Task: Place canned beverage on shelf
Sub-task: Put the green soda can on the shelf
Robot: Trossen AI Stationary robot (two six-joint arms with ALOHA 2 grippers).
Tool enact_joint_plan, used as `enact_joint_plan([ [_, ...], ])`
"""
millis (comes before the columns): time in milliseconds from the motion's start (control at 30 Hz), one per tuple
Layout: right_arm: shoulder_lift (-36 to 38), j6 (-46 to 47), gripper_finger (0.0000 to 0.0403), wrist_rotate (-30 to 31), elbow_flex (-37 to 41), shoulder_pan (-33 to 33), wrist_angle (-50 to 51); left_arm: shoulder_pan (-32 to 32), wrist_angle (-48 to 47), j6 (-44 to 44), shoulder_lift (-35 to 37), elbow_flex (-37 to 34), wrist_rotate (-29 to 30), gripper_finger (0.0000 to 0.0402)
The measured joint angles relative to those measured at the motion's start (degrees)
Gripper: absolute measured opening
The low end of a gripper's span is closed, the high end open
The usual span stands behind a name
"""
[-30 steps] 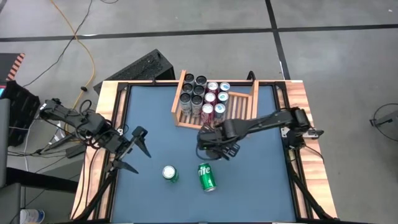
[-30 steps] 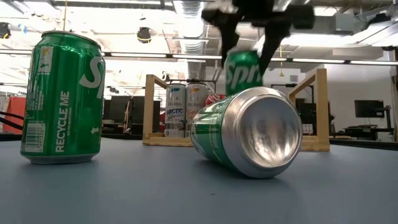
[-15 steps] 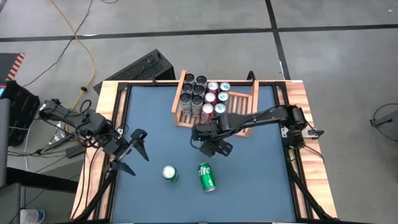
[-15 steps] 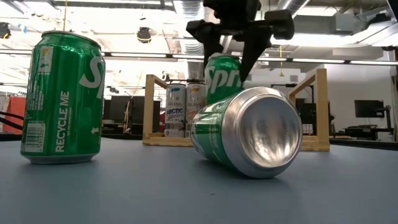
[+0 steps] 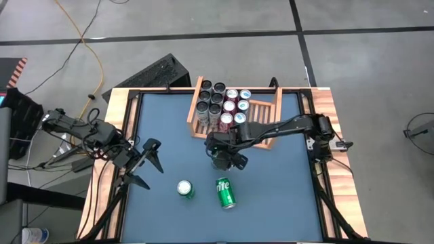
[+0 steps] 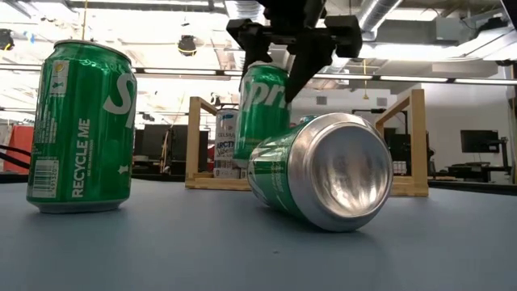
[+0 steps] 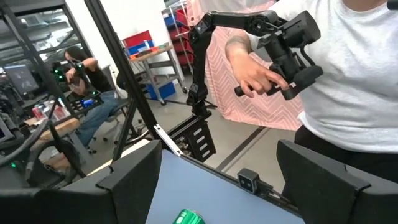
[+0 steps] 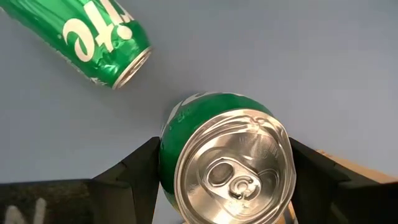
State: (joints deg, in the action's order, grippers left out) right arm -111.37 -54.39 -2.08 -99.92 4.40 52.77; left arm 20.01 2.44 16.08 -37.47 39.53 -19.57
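Right gripper [image 6: 283, 61] has its fingers clamped around an upright Sprite can [image 6: 262, 113], hanging just under the wrist, with the shelf [image 5: 268, 112] right behind, ready for loading.

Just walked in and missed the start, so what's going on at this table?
The right gripper holds a green can upright by its top, lifted off the table just in front of the wooden shelf, which already holds many cans. Two more green cans wait on the blue table: one standing, one on its side. The left gripper is open and idle near the table's left edge.
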Motion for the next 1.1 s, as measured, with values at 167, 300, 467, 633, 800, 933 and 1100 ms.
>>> enact_joint_plan([
  [167,-0.6,-1.6,0.0279,-1.1,0.0,-0.4,1.0,0.0,-0.2,0.1,0.0,-1.5,-0.1,0.0306],
  [300,-2.9,-4.0,0.0281,-0.8,0.0,0.0,2.0,-0.1,2.2,-0.5,-0.5,-3.6,-0.2,0.0306],
  [467,-5.3,-4.1,0.0284,0.4,-0.2,0.0,2.1,-1.1,4.9,-2.2,-0.4,-5.3,-0.3,0.0306],
  [633,-5.7,-4.1,0.0285,2.6,-0.3,0.1,2.7,-2.0,5.1,-3.3,-0.4,-5.6,-0.6,0.0306],
  [800,-5.4,-4.1,0.0285,2.5,-0.2,0.1,2.7,-2.0,5.4,-3.2,-0.4,-5.6,0.4,0.0306],
  [933,-5.4,-2.9,0.0285,2.5,-0.3,0.1,2.9,-2.0,5.5,-2.9,-0.4,-5.6,1.0,0.0306],
  [1100,-5.4,-2.5,0.0286,2.1,-0.2,0.1,1.6,-2.0,5.8,-3.1,-0.4,-5.6,3.0,0.0306],
])
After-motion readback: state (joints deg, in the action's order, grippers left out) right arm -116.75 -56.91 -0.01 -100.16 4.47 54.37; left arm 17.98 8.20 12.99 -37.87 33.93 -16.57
